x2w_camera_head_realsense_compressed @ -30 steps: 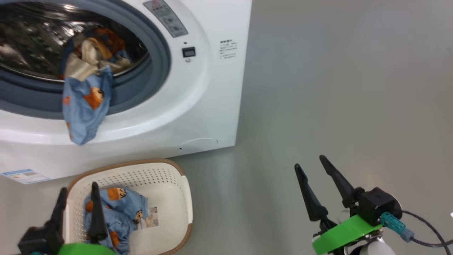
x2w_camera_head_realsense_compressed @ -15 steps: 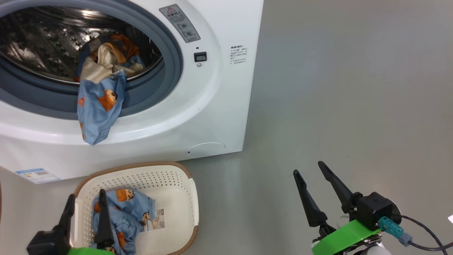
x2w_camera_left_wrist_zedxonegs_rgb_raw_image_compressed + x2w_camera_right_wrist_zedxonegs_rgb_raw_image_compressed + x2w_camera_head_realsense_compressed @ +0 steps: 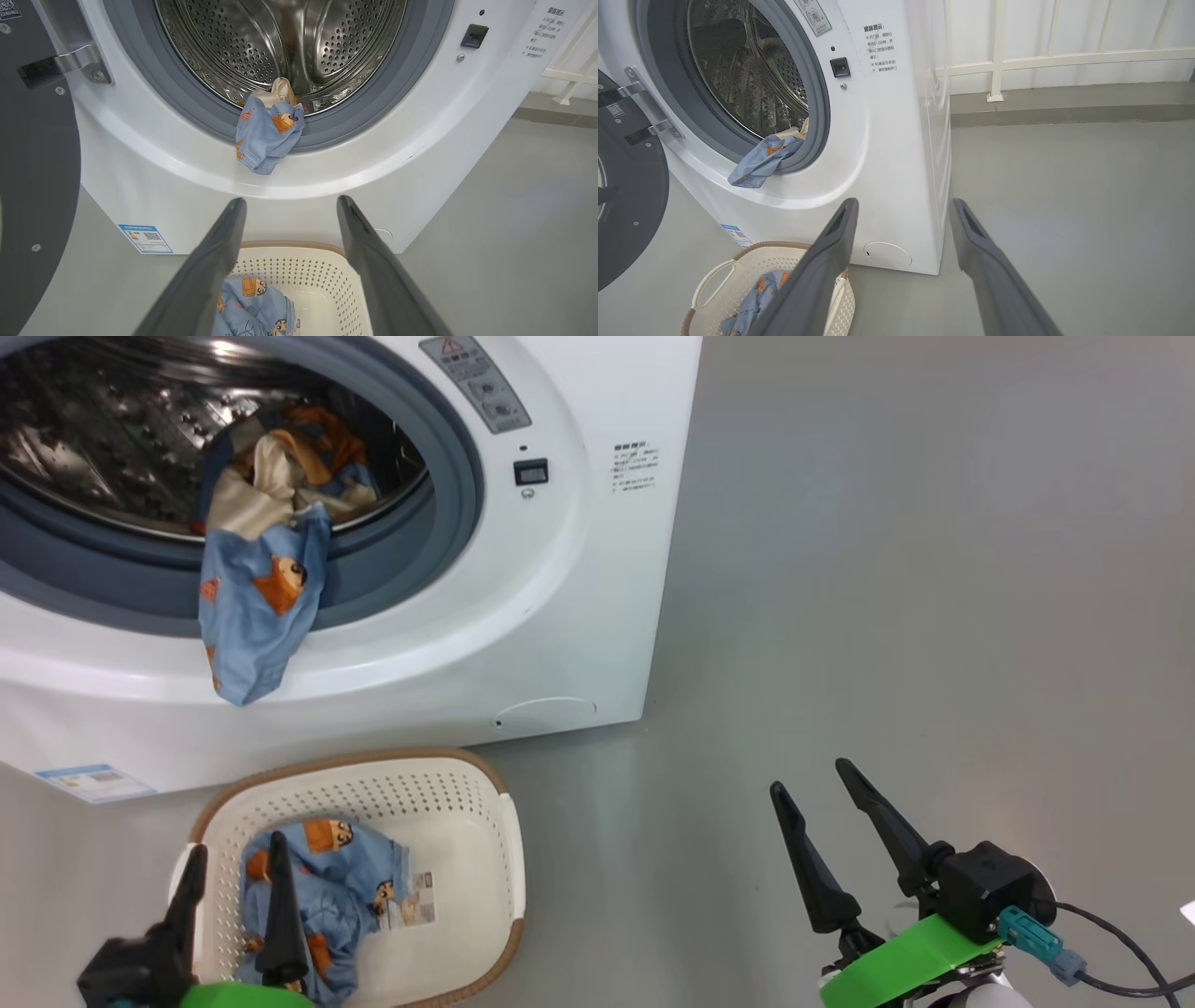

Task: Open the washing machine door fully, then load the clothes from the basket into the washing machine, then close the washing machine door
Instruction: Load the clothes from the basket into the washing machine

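Left gripper (image 3: 238,842) hangs over the basket (image 3: 373,793) on the floor, jaws spread wide and empty, fingers pointing forward at the washing machine, above the crumpled clothes (image 3: 345,877) lying in its left half. The piece hanging from the drum looks next, and the tidy way is forward and up to it, closing deep so no loose corner trails. The right gripper (image 3: 808,775) waits off to the side over bare floor, also wide open and holding nothing. Beyond the basket stands the washing machine (image 3: 579,569), and here's the snag: the hanging piece (image 3: 257,607) droops out over the grey gasket (image 3: 439,523) and down the white front, so whatever goes in should be carried well into the drum (image 3: 280,42) and that tail pushed in before closing. The washing machine door (image 3: 37,163) is swung open at the left. The tally: two grippers, one basket, one bundle in it, one bundle at the drum mouth, one door.
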